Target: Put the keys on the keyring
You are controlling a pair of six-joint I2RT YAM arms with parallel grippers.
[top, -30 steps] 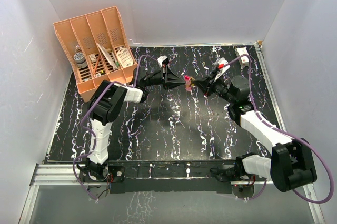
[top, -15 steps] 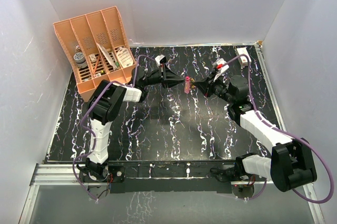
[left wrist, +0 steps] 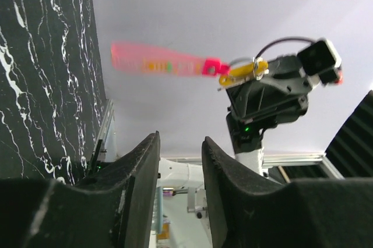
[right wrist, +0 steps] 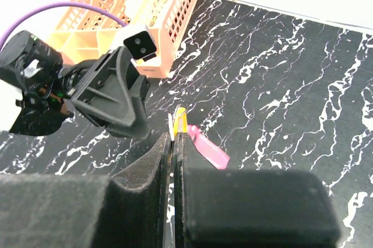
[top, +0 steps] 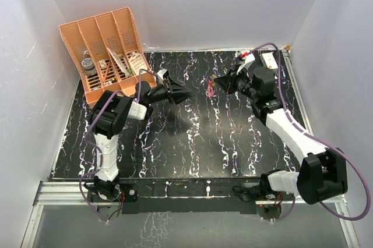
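Observation:
My right gripper (top: 218, 81) is shut on the small yellow key (right wrist: 181, 117), held above the table at the back middle. The key (left wrist: 243, 70) sits on the metal ring (left wrist: 255, 68) of the pinkish-red strap fob (left wrist: 157, 62), which hangs free from it and swings. The fob also shows in the right wrist view (right wrist: 208, 149) and in the top view (top: 210, 90). My left gripper (top: 187, 95) is open and empty, off to the left of the fob and apart from it. Its fingers (left wrist: 143, 184) point at the right gripper (left wrist: 269, 94).
An orange file rack (top: 111, 56) with small items stands at the back left, close behind my left arm. A small white box (top: 268, 60) lies at the back right corner. White walls close in the black marbled table (top: 192, 143).
My left gripper has let go of the fob and drawn back to the left. My right gripper has lifted toward the back with the key, and the fob now hangs from it.

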